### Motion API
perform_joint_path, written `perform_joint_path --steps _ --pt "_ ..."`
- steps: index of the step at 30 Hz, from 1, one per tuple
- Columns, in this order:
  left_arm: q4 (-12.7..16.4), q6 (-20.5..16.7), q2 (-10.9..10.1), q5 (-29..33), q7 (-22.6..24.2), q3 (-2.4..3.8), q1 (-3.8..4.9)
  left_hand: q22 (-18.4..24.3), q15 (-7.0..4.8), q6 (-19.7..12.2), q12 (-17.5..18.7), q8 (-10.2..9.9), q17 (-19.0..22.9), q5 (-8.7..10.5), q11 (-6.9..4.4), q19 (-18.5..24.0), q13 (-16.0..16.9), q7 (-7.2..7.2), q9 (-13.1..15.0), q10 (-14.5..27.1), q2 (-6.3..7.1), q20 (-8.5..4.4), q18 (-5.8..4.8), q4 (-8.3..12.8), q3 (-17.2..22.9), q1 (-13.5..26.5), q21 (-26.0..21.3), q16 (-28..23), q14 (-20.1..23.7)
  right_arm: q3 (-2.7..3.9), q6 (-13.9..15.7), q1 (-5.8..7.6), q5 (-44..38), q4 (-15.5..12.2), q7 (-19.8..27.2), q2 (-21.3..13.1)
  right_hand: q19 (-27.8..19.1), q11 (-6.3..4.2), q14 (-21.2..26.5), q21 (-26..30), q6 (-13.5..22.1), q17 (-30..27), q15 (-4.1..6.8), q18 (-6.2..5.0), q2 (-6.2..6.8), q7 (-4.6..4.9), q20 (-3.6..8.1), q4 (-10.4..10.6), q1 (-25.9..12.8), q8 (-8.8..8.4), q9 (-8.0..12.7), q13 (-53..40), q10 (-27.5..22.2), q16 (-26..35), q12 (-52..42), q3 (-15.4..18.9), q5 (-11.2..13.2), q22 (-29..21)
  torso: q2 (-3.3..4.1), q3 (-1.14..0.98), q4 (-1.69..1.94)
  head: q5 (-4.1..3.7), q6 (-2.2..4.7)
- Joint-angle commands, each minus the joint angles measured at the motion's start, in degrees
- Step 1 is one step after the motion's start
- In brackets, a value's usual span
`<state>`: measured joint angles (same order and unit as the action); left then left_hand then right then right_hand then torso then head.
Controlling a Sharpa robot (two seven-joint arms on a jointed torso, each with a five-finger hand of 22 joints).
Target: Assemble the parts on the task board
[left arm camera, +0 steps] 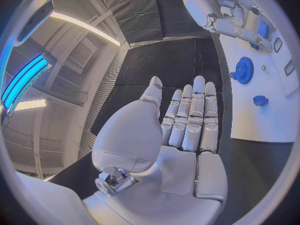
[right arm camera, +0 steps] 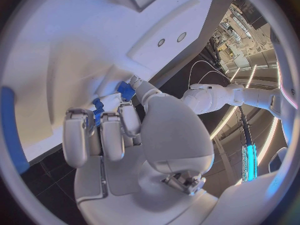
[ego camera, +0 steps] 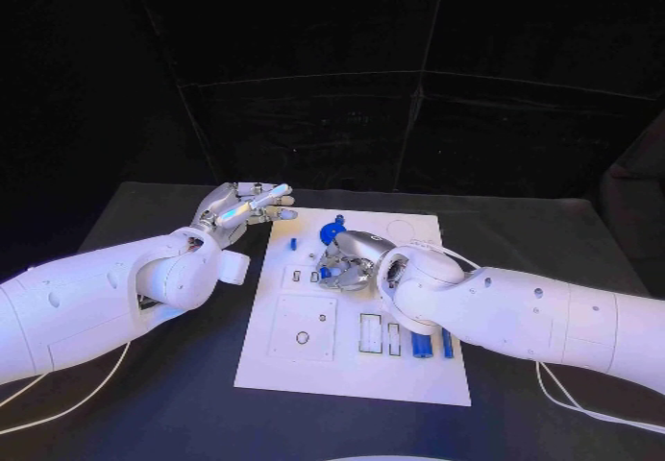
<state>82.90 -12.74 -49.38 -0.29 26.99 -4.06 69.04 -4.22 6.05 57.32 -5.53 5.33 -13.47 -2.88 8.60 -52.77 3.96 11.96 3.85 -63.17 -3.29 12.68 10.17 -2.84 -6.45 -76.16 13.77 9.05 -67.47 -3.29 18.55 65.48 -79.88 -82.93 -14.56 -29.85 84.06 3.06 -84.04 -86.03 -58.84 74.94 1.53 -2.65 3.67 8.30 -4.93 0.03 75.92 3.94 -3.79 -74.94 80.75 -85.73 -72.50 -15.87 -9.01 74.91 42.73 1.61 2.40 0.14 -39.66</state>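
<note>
The white task board lies in the middle of the black table. My right hand hovers low over its upper middle with fingers curled, and it pinches a small blue part between thumb and fingers above the board. A blue gear stands just beyond that hand. A small blue peg stands to the gear's left. My left hand hovers off the board's far left corner, fingers straight and side by side, holding nothing. The gear and peg lie ahead of it.
Two long blue bars lie beside slots near the board's right edge, partly under my right forearm. Empty rectangular recesses and an oval hole sit in the board's near half. Bare black table surrounds the board.
</note>
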Motion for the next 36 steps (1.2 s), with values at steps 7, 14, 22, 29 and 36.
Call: perform_joint_path --steps 7,14,22,29,36 --pt "0.0 0.7 0.0 0.1 0.2 0.04 0.10 0.0 0.08 0.3 0.2 -0.3 -0.1 0.09 0.22 -0.2 -0.1 0.07 0.0 -0.2 -0.48 0.27 0.42 0.4 0.0 0.1 -0.3 -0.4 0.0 0.01 3.8 0.06 1.2 -0.3 3.0 -0.3 -0.5 -0.41 -3.8 0.7 -0.9 4.9 -0.09 0.17 -0.28 -0.41 0.03 -0.5 -0.3 0.54 -0.1 9.4 -5.5 0.6 12.7 -1.5 -0.1 4.0 0.08 0.03 -0.14 0.11 0.06" --pt "0.0 0.7 0.0 0.1 0.2 0.04 0.10 0.0 0.08 0.3 0.2 -0.3 -0.1 0.09 0.22 -0.2 -0.1 0.07 0.0 -0.2 -0.48 0.27 0.42 0.4 0.0 0.1 -0.3 -0.4 0.0 0.01 4.1 0.06 2.7 -0.5 4.5 -0.6 -1.4 -0.67 -3.2 1.6 -1.3 2.1 0.19 -0.18 0.19 -0.62 0.33 -0.5 -0.9 0.58 -0.1 28.7 -14.3 2.2 36.8 -3.7 0.1 2.3 0.09 0.05 -0.20 0.20 0.06" --pt "0.0 0.7 0.0 0.1 0.2 0.04 0.10 0.0 0.08 0.3 0.2 -0.3 -0.1 0.09 0.22 -0.2 -0.1 0.07 0.0 -0.2 -0.48 0.27 0.42 0.4 0.0 0.1 -0.3 -0.4 0.0 0.01 3.1 0.06 3.7 -0.5 5.4 -0.8 -1.5 -0.43 -3.1 1.9 -2.1 0.6 0.08 -0.24 2.00 -0.50 0.22 -0.4 -1.8 0.42 -0.1 41.5 -12.6 3.3 50.0 -7.1 0.3 2.0 0.15 0.02 -0.15 0.17 0.04" --pt "-0.1 0.7 0.0 0.1 0.1 0.04 0.10 0.0 0.08 0.3 0.2 -0.3 -0.1 0.09 0.22 -0.2 -0.1 0.07 0.0 -0.2 -0.48 0.27 0.42 0.4 0.0 0.1 -0.3 -0.4 0.0 0.00 2.4 0.06 3.9 -0.4 5.5 -0.8 -1.6 -0.32 -3.1 1.9 -2.1 0.5 0.00 -0.28 2.21 -0.43 0.22 -0.4 -1.9 0.33 -0.1 43.2 -12.5 3.4 51.7 -7.5 0.4 1.8 0.16 0.00 -0.12 0.12 -0.06" --pt "-0.2 0.7 0.1 0.1 0.1 0.03 0.10 0.0 0.08 0.3 0.2 -0.3 -0.1 0.09 0.22 -0.2 -0.1 0.07 0.0 -0.2 -0.48 0.27 0.42 0.4 0.0 0.1 -0.3 -0.4 0.0 0.00 2.0 0.06 4.0 -0.3 5.6 -0.7 -1.6 -0.12 -3.1 2.1 -1.9 0.4 -0.18 -0.31 2.46 -0.21 0.08 -0.5 -2.1 0.13 -0.1 45.5 -12.2 3.5 54.1 -8.0 0.4 1.7 0.20 -0.03 0.01 0.03 -0.13"
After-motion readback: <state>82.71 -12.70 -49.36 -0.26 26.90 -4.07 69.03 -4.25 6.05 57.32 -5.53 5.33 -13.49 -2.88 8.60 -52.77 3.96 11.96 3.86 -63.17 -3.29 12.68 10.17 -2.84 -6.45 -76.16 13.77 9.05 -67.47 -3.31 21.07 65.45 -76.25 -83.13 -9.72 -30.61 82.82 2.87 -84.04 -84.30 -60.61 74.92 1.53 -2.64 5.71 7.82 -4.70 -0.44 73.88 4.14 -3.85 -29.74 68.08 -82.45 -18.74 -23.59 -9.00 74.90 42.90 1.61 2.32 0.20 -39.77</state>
